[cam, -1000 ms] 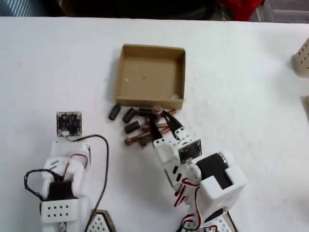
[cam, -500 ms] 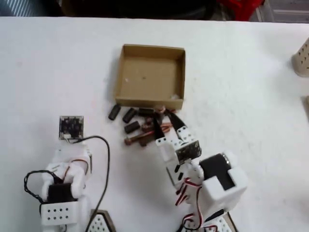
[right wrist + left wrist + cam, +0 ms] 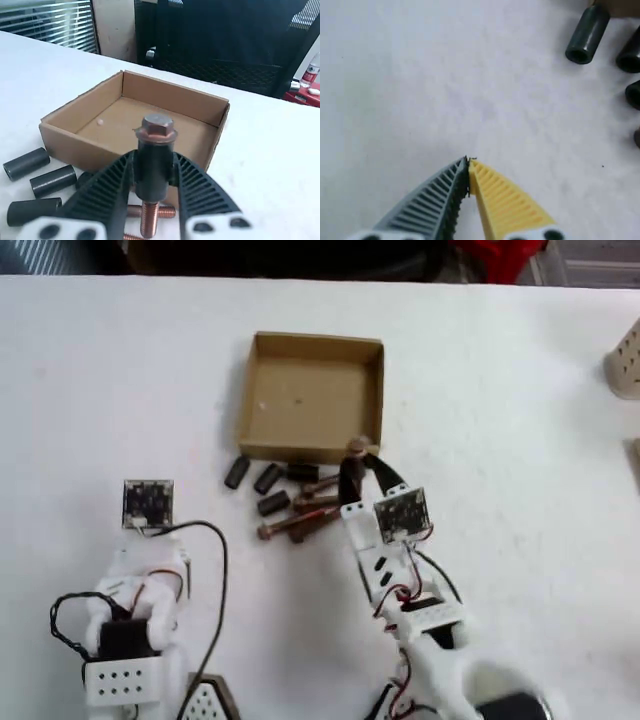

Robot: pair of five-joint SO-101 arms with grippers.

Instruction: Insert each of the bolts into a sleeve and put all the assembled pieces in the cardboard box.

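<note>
While held upright, the bolt (image 3: 157, 131) is seated in a black sleeve (image 3: 152, 172), which is pinched by the right gripper (image 3: 154, 161) just before the near wall of the cardboard box (image 3: 65, 131). Loose sleeves (image 3: 268, 478) and loose bolts (image 3: 287, 530) are seen lying beside that wall. Farther from the box, the left gripper (image 3: 468, 164) is pressed together above the table (image 3: 395, 75).

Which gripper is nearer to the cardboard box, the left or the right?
Right. The right gripper, shut on a sleeved bolt, is just in front of the cardboard box's near wall. The left gripper, shut, is farther back over bare table.
</note>
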